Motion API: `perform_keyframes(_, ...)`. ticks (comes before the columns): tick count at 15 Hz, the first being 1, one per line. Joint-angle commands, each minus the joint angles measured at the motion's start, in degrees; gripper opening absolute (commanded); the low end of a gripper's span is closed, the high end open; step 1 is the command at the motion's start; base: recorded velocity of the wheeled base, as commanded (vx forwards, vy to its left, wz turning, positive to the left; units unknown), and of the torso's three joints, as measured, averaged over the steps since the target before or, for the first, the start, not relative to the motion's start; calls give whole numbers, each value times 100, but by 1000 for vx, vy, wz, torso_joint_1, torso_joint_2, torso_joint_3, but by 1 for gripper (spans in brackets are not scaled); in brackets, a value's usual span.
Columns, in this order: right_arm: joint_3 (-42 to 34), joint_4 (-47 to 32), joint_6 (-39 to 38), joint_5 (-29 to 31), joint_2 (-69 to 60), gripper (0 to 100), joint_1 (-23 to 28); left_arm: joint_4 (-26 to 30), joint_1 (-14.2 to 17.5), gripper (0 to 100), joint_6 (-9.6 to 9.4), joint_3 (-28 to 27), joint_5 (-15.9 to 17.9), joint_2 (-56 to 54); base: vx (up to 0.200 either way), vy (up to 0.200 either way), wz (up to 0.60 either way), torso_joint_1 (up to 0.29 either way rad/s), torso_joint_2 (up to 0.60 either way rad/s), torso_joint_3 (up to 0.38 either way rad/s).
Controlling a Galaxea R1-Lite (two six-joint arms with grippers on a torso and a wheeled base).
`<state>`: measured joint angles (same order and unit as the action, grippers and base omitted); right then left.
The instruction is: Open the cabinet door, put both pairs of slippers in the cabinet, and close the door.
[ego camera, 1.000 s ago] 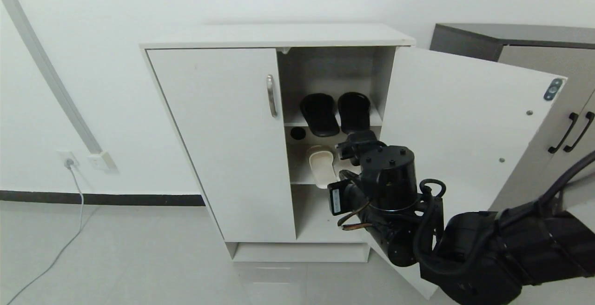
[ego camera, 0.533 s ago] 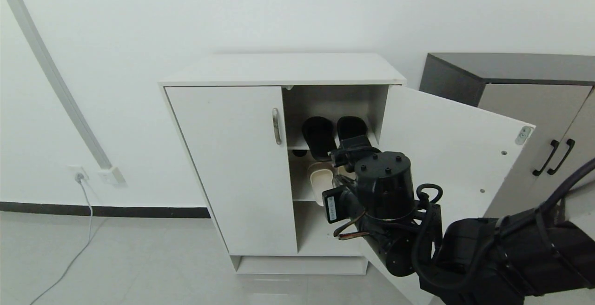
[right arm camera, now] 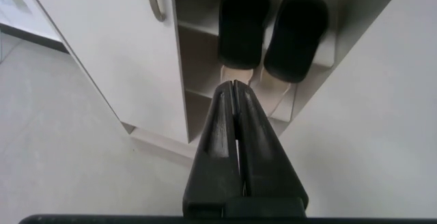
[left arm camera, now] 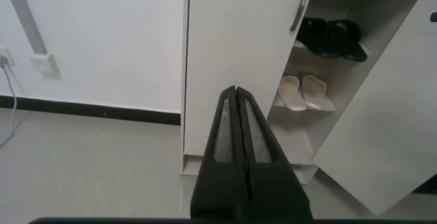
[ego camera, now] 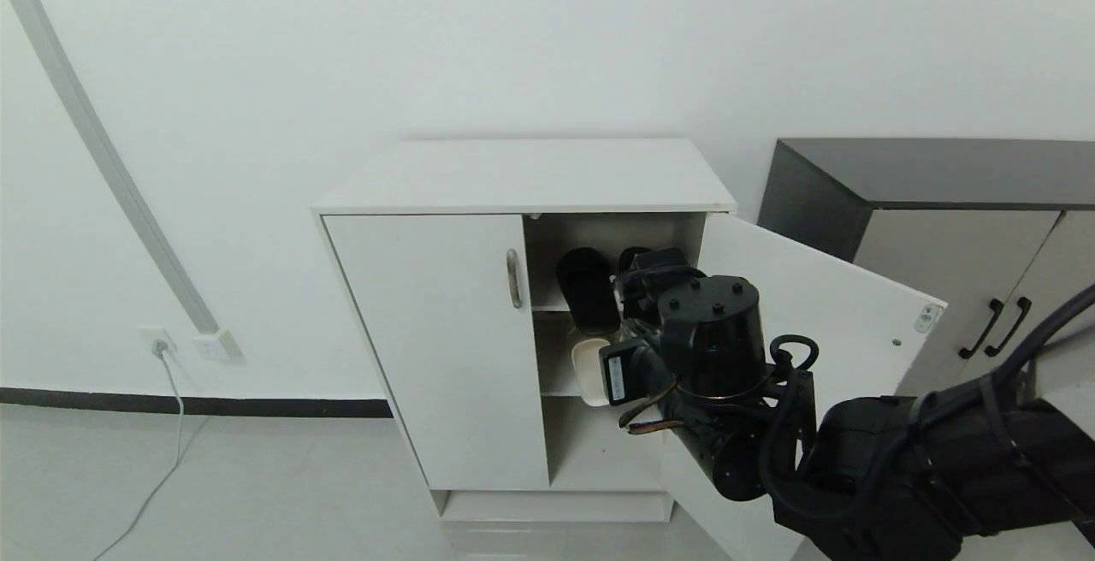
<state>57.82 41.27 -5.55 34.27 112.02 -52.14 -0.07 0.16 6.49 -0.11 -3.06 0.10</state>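
Note:
The white cabinet (ego camera: 530, 172) stands with its right door (ego camera: 813, 313) swung open and its left door (ego camera: 440, 339) closed. A pair of black slippers (right arm camera: 273, 26) lies on the upper shelf. A pair of beige slippers (left arm camera: 304, 91) lies on the shelf below. My right gripper (right arm camera: 235, 86) is shut on nothing, in front of the opening and level with the shelves. In the head view the right arm hides the right black slipper and part of the beige pair (ego camera: 588, 369). My left gripper (left arm camera: 235, 91) is shut and empty, well back from the cabinet above the floor.
A grey cabinet (ego camera: 941, 193) with black handles stands just right of the open door. A wall socket with a cable (ego camera: 158, 345) is at the left. The closed door has a metal handle (ego camera: 513, 279). Bare floor lies in front of the cabinet.
The head camera has moved, so the cabinet sits lower and smaller in the picture. Against the cabinet, my right gripper now overlaps the right black slipper instead of sitting below it.

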Motion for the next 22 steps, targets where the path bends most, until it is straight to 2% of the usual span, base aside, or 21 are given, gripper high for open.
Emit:
perform_keyframes(1,-8,4,1,1,22,0,2,-1,2,0,2,-7,-2,-1,0,0,0,193,-510,-310)
perform_keyframes(12,-87,4,19,1,-66,0,222,-1,2,0,11,-7,-28,-1,0,0,0,228,-552,-320)
perform_keyframes(15,-95,136,124,1,-57,0,274,-1,2,0,11,-7,-19,-1,0,0,400,250,-557,-310)
perform_keyframes(19,-280,576,432,-52,-5,0,380,-1,2,0,11,-7,-28,-1,0,0,0,60,-127,-74)
perform_keyframes(22,-377,620,502,-52,-5,0,380,-1,2,0,11,2,-19,-1,0,0,-200,2,1,1)
